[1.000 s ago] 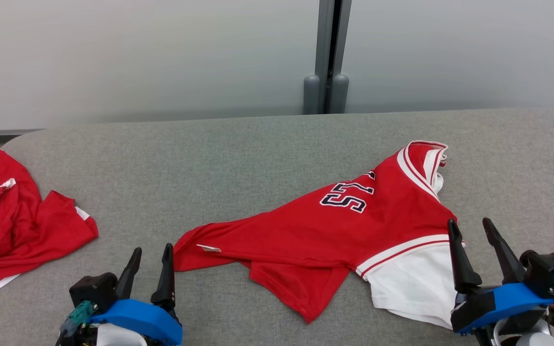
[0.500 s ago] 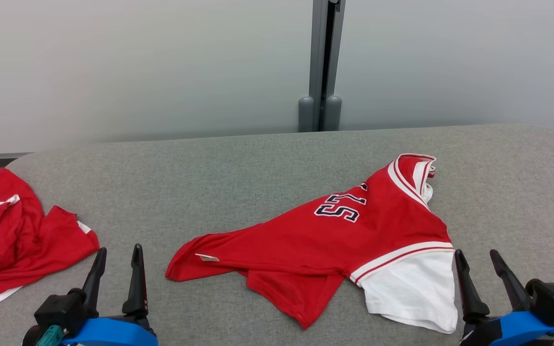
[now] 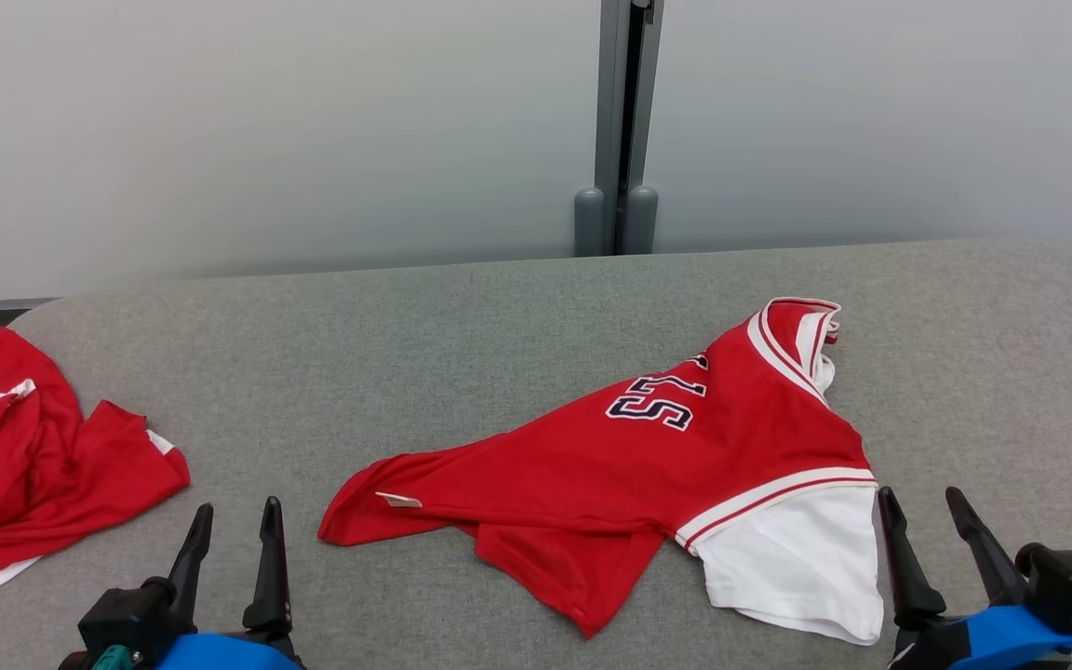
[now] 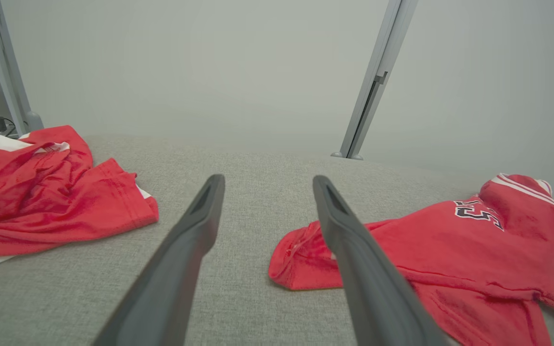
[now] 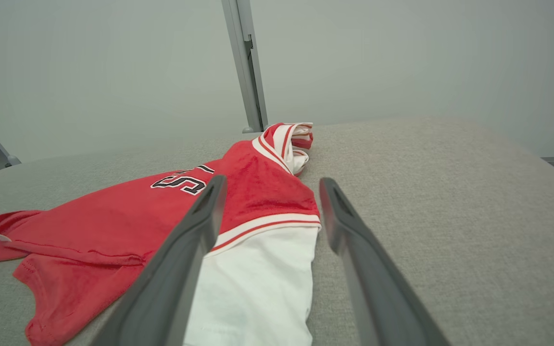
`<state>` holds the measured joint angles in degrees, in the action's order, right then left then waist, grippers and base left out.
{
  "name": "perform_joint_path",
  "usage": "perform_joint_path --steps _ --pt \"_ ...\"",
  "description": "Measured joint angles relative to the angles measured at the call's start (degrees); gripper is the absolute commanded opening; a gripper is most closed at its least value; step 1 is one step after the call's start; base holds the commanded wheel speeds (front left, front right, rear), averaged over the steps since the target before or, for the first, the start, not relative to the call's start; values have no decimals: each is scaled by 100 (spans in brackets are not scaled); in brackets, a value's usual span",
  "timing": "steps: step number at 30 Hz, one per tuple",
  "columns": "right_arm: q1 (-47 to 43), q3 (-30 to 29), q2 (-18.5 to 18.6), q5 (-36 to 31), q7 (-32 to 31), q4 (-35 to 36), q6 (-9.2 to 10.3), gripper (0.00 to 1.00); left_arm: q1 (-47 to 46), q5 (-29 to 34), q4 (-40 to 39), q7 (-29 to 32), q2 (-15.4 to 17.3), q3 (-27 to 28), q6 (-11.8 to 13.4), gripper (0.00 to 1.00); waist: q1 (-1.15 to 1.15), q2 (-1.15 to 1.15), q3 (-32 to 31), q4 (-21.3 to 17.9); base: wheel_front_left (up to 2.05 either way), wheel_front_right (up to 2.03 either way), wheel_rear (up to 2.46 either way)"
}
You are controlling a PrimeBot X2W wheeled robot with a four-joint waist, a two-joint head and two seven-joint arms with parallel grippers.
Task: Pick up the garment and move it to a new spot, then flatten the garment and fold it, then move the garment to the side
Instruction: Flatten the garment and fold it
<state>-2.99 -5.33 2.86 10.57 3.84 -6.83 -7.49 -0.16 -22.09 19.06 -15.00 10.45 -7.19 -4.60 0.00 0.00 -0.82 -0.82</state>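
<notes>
A red jersey [image 3: 610, 465] with a white panel and dark numerals lies rumpled, half-spread, on the grey surface [image 3: 462, 326], right of centre. Both claws stand fully spread and empty — the left claw [image 3: 237, 505] near its pointed red corner, the right claw [image 3: 918, 491] just beside the white panel. A second red garment [image 3: 43, 465] sits crumpled at far left.

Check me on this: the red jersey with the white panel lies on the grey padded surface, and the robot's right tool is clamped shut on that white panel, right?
Not quite. The right tool is open, its two fingers spread apart and closed on nothing, as the right wrist view shows. The red jersey with its white panel does lie on the grey padded surface.
</notes>
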Motion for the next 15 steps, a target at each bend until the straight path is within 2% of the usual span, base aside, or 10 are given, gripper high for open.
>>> perform_joint_path --steps 7,15 --pt "-3 -10 0 0 -56 -8 0 100 -155 -7 223 151 8 -203 -80 100 0 0 46 -14 0 0 0" --pt "67 147 0 18 -78 -12 0 100 -1050 48 1122 995 7 -847 -208 100 0 0 366 -98 0 0 0"
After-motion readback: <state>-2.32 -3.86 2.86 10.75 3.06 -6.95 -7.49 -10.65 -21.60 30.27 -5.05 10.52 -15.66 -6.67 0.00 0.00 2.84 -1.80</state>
